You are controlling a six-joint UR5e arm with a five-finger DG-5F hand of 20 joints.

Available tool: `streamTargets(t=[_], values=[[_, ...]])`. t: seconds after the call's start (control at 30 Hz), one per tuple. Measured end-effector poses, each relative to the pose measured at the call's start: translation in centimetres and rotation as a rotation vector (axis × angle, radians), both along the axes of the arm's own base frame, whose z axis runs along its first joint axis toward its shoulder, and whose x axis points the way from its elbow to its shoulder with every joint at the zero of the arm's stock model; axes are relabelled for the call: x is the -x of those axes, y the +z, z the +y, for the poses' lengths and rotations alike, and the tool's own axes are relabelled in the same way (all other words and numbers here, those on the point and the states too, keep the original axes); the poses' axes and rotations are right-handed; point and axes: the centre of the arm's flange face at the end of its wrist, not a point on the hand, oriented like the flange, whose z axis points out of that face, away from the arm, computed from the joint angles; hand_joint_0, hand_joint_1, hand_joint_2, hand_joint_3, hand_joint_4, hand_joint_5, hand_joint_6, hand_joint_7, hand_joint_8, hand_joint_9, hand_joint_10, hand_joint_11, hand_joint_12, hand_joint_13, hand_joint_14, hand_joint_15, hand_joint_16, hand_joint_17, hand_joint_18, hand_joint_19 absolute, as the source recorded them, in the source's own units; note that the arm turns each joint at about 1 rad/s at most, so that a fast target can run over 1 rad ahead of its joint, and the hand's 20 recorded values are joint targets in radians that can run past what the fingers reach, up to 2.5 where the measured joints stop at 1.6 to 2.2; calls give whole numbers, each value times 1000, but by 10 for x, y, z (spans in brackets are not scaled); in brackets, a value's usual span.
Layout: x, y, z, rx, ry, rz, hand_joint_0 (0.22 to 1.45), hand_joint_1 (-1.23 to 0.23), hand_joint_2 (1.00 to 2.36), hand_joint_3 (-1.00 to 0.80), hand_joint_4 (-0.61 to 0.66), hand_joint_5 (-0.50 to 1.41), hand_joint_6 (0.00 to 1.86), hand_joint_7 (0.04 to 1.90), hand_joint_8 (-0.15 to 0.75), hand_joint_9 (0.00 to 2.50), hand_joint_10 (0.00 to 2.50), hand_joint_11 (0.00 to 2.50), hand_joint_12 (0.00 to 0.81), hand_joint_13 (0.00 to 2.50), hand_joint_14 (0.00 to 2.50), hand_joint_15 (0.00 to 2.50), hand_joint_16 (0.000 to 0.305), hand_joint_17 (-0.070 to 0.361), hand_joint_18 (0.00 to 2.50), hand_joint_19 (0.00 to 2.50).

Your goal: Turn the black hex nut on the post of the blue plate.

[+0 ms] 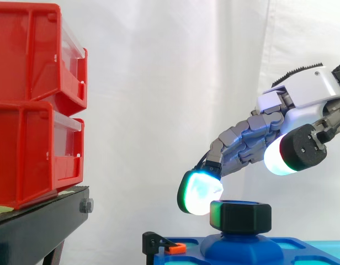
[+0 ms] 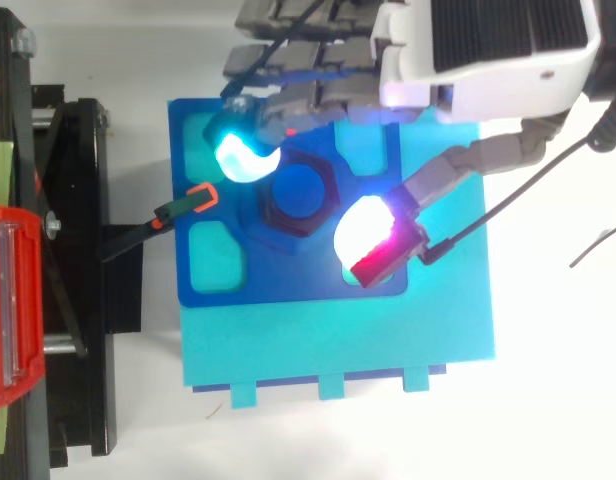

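Note:
The black hex nut (image 1: 240,216) (image 2: 273,217) sits on the blue post (image 2: 296,192) that rises from the blue plate (image 1: 305,247) (image 2: 288,285). My hand (image 1: 305,88) (image 2: 488,60) reaches in from the right and hovers over the nut, open, with its fingers stretched forward and down. One glowing fingertip (image 1: 198,191) (image 2: 243,152) is at the nut's upper left corner, touching it or nearly so. The thumb pad (image 1: 277,157) (image 2: 360,232) hangs well above the nut on its other side, clear of it.
Two stacked red bins (image 1: 32,105) stand on a black stand (image 1: 37,226) to the left. A black clamp with an orange tip (image 1: 165,246) (image 2: 188,205) holds the plate's left edge. The plate lies on a cyan sheet (image 2: 338,340).

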Motion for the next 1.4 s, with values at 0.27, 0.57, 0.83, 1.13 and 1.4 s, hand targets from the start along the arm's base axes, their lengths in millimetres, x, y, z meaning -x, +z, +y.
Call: streamTargets(t=[0.27, 0.57, 0.83, 1.13, 1.4], values=[[4, 1, -19, -11, 14, -18, 482, -360, 1000, -500, 138, -222, 502, 697, 194, 159, 0, 0, 339, 125, 0, 0, 59, 134, 0, 32], [-4, 13, -17, -11, 27, -73, 482, -360, 1000, -500, 140, -222, 502, 699, 193, 159, 0, 0, 340, 127, 0, 0, 60, 134, 0, 32], [-12, 22, -2, -6, 36, -99, 482, -360, 1000, -500, 138, -222, 502, 696, 193, 160, 0, 0, 339, 128, 0, 0, 59, 133, 0, 26], [-21, 21, 46, 11, 36, -84, 481, -363, 1000, -500, 138, -222, 502, 697, 194, 160, 0, 0, 341, 139, 0, 0, 60, 134, 0, 30], [-21, 19, 68, 32, 27, -50, 481, -364, 1000, -500, 138, -222, 502, 697, 193, 159, 0, 0, 339, 151, 0, 0, 60, 134, 0, 40]])
